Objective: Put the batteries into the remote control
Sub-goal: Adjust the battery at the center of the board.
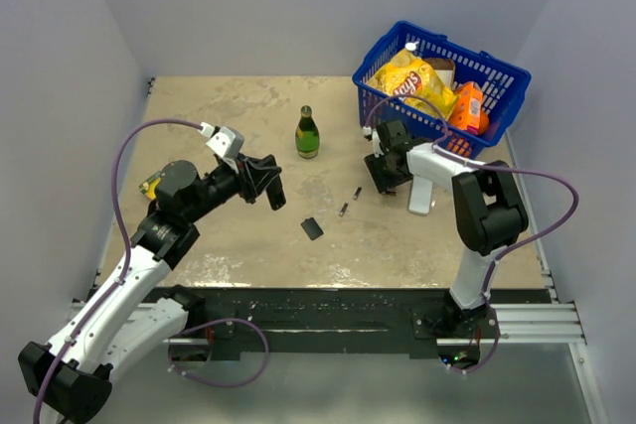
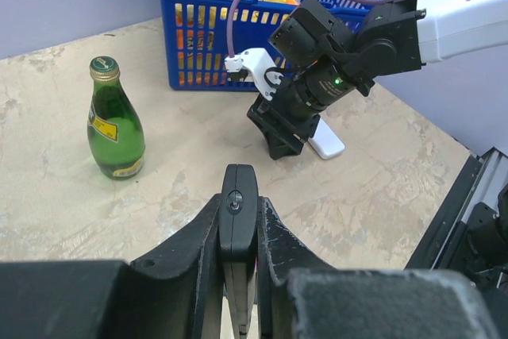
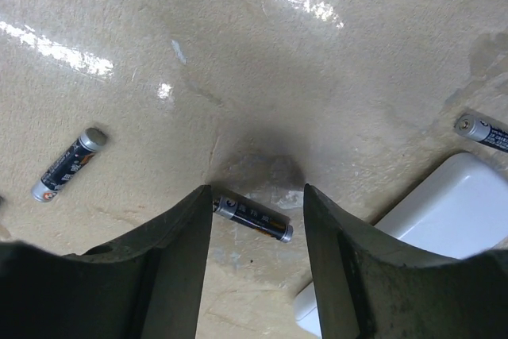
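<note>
Batteries lie loose on the tabletop (image 3: 238,53), and one battery (image 3: 252,219) sits right under the right claw (image 3: 255,196), down between its two fingers. That claw is spread apart with nothing in it. From the right wrist view the battery's long axis runs nearly across the gap, from one finger toward the other with a slight slant. Its silvery end is just beside the finger on the picture's left. I'd say that matters most. If the fingers came together as they stand, they would press on the battery's ends rather than its sides, so a turn of the wrist looks wise first.

A second battery (image 3: 67,164) lies off to one side. A third battery (image 3: 484,131) lies on the other side, near the white device (image 3: 444,220).

The remote control (image 2: 238,236) is off the tabletop, clamped edge-on in the left claw (image 2: 240,202). It is held out toward the middle, well apart from the right claw. The right arm is plainly the nearer one to the batteries.

A small black cover piece (image 1: 312,228) lies flat between the two arms, so I judge that loading has not yet begun.
</note>
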